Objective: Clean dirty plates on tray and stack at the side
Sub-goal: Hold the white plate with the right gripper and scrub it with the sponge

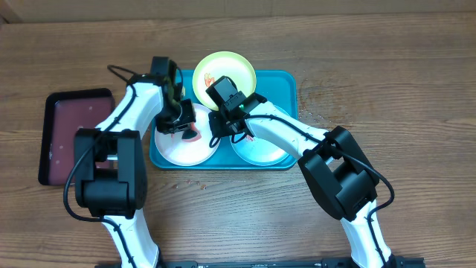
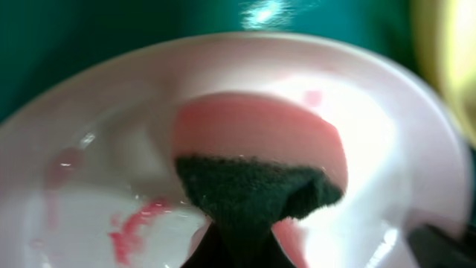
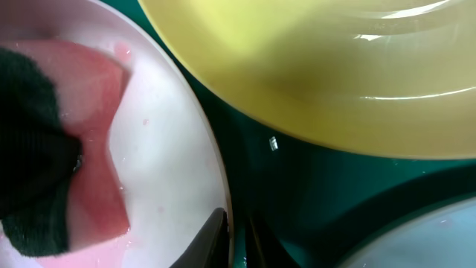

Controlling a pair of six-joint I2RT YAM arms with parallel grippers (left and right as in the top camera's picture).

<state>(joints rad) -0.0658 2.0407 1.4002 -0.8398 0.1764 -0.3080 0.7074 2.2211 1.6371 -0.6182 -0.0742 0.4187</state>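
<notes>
Left gripper (image 1: 184, 123) is clenched on a sponge (image 2: 256, 152), pink body with a dark green scouring layer. The sponge's pink face lies against the inner floor of the white plate (image 1: 177, 151), directly below the gripper. In the left wrist view, red smears (image 2: 132, 228) sit on the plate floor just left of the sponge, with a fainter pink streak further left. The fingers themselves are not distinct there; the dark layer narrows toward the lower edge of the view. Right gripper (image 3: 232, 237) straddles the right rim of the white plate, one dark finger (image 3: 210, 238) on the inside of the rim and the other on the outside, over teal. The jaws look closed on the rim, so it is grasping the white plate. The sponge is close beside this gripper, on its plate side. The yellow-green plate (image 1: 227, 71) lies just beyond the right gripper, overlapping the far rim of the tray (image 1: 288, 83) and carrying orange-red marks (image 1: 209, 80) near its left side. The pale blue plate (image 1: 265, 149) is near the right gripper on the side away from the white plate, partly under the right arm. All three plates are on the teal tray, none stacked. A dark maroon tray (image 1: 74, 126) rests on the wooden table (image 1: 416, 89), well to the outer side of the left gripper.
</notes>
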